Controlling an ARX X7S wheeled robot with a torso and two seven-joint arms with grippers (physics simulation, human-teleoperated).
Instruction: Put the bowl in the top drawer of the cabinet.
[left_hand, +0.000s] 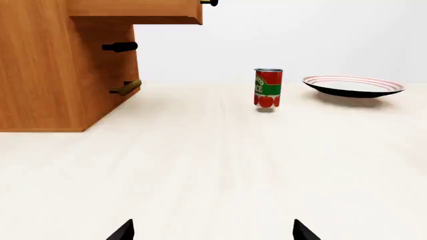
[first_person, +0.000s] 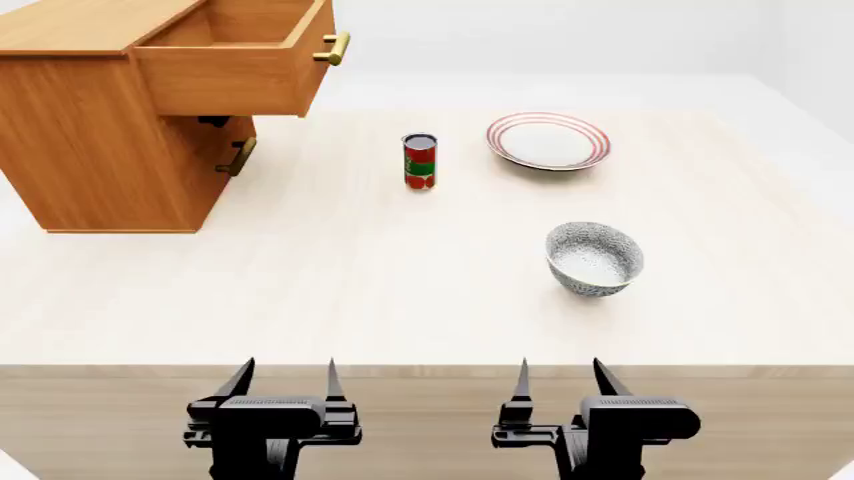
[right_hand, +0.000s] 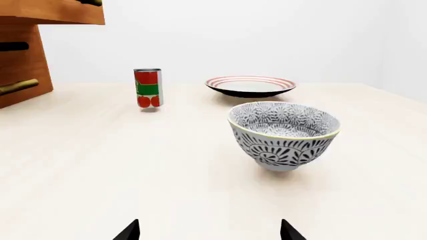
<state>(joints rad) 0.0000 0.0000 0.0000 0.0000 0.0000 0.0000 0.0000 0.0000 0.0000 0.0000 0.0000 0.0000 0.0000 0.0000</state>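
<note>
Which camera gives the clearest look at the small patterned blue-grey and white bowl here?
The right wrist view: the small deep blue-grey and white patterned bowl sits close and large, upright on the pale wooden table, its outside pattern sharp. The head view shows the bowl smaller, from above, looking into it. The left wrist view does not show it.

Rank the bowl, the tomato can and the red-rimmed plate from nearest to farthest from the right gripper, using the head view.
From the right gripper:
1. Bowl, just ahead, slightly right.
2. Tomato can, farther ahead, to the left.
3. Plate, farthest back, almost straight ahead.
</note>
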